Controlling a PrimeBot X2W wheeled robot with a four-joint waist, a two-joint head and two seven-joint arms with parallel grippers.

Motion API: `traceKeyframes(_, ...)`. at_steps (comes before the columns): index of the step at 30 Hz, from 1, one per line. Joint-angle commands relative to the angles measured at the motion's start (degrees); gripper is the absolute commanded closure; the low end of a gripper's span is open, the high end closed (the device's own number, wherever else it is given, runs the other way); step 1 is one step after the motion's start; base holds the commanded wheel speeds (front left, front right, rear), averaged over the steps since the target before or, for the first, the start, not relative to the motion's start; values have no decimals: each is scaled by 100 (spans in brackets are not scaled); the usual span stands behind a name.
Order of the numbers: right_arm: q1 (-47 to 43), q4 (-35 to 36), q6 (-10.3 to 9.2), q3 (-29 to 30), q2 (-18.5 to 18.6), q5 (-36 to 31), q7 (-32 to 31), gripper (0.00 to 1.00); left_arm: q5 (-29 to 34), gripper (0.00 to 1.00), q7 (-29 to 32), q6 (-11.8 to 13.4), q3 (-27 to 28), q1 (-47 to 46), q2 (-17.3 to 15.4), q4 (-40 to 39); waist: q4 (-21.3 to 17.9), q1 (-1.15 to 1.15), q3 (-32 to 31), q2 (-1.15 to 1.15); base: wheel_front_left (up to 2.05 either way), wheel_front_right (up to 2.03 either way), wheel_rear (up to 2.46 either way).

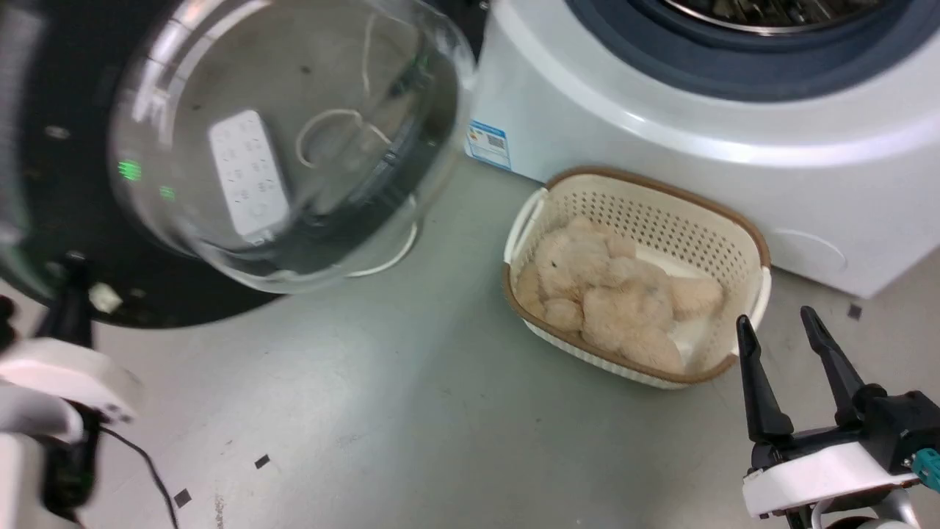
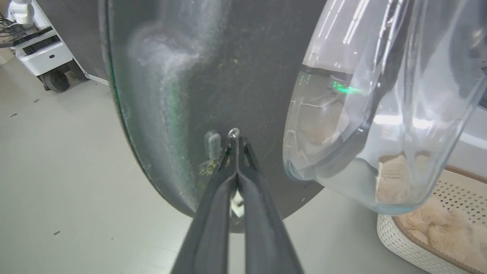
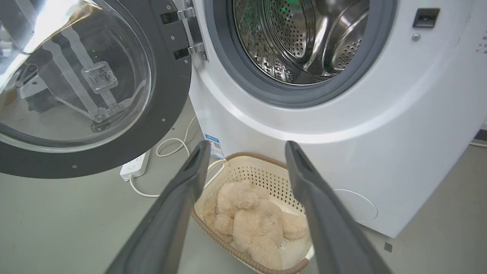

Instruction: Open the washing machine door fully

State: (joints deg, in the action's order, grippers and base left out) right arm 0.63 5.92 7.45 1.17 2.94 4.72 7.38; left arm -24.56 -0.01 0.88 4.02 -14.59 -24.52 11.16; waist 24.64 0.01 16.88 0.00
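1 washing machine point(image 3: 399, 114), 1 washing machine door point(image 3: 171, 95), 1 basket point(image 1: 661, 213), 1 plush toy point(image 1: 609, 294), 1 power strip point(image 3: 134, 167)

The washing machine point(image 3: 380, 133) has its drum mouth point(image 3: 300, 42) unblocked. The washing machine door point(image 3: 171, 95), swung out at the hinge side, walls off that flank. A cream laundry basket point(image 3: 243, 158) stands just before the machine's front base, with a power strip point(image 3: 134, 167) under the door. The floor point(image 1: 367, 411) farther out gives open passage.

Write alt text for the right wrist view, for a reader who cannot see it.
A white washing machine stands with its door swung open on the view's left, baring the steel drum. On the floor before it sits a cream basket holding a fluffy toy. The right tool's two dark fingers, spread open, rise either side of the basket.
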Motion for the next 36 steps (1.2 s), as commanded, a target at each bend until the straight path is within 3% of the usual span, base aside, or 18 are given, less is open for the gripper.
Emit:
traceKeyframes(1, 93, 40, 3, 3, -6, -27, -33, 0, -86, 100, -3, -78, 107, -246, -134, 250, -133, -1, 137, 0, 0, 0, 0)
traceKeyframes(10, 201, 68, 3, -37, -6, -33, -69, 0, -215, 100, -176, -363, 251, -1037, -592, 1535, -333, -1, 241, 0, 0, 0, 0)
traceKeyframes(19, 175, -44, 3, 104, -6, 77, 182, 0, -26, 100, -982, -505, 51, -1193, -579, 1967, -441, -1, -86, 0, 0, 0, 0)
traceKeyframes(26, 111, -87, 3, 389, -6, 213, 450, 0, 18, 100, -1395, -528, -151, -783, -87, 983, -745, -1, -621, 0, 0, 0, 0)
traceKeyframes(36, -202, -69, 3, 472, -6, 368, 598, 0, 274, 100, -1416, 1, -596, 705, 709, -944, -1479, -1, -1150, 0, 0, 0, 0)
